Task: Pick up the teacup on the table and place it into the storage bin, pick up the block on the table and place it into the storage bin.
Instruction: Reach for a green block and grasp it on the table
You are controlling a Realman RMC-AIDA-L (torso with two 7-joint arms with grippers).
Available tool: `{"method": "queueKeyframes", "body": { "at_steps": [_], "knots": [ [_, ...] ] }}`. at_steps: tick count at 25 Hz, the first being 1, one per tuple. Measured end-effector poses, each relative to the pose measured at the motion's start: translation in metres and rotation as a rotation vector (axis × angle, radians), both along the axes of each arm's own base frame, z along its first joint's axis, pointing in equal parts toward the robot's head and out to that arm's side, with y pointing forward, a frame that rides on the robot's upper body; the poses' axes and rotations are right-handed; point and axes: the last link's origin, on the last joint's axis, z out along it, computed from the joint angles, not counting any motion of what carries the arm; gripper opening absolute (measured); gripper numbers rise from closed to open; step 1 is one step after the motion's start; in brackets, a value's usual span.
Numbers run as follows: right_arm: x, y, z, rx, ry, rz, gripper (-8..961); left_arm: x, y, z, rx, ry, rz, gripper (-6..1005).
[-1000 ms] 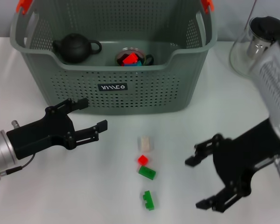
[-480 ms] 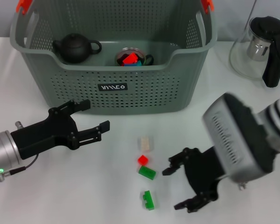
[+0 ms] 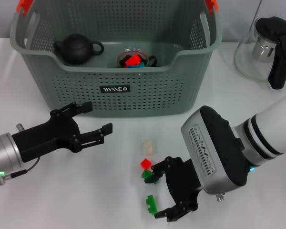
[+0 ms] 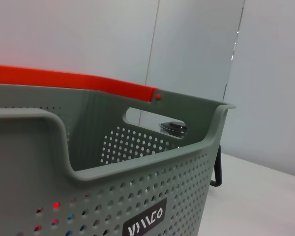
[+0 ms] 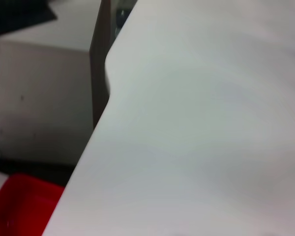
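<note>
Only the head view shows the right pincer (image 3: 163,193) spread over green blocks (image 3: 151,204).

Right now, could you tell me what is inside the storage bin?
The storage bin holds a black teapot and a teacup with red and blue blocks inside. Its front wall hides the floor.

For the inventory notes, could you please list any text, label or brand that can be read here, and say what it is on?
White lettering on the small black label on the front wall of the storage bin: too blurred in the head view to read for sure; in the left wrist view it looks like "YIYACO", but the letters are uncertain.
No other words, numbers or signs show.
</note>
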Motion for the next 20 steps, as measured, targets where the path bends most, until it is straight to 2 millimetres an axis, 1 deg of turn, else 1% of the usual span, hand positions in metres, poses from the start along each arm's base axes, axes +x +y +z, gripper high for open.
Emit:
{"method": "queueKeyframes", "body": {
  "at_steps": [8,16,20],
  "knots": [
    [0.005,0.001,-0.006,-0.003,0.012,-0.045,794,0.000,0.001,0.000,0.003,0.000,0.001,876],
    [0.012,-0.002,-0.011,-0.031,0.004,-0.002,793,-0.002,0.001,0.000,0.006,0.011,0.014,876],
    [0.011,-0.002,-0.013,-0.032,0.021,-0.015,793,-0.003,0.001,-0.002,0.002,0.019,0.019,876]
  ]
}}
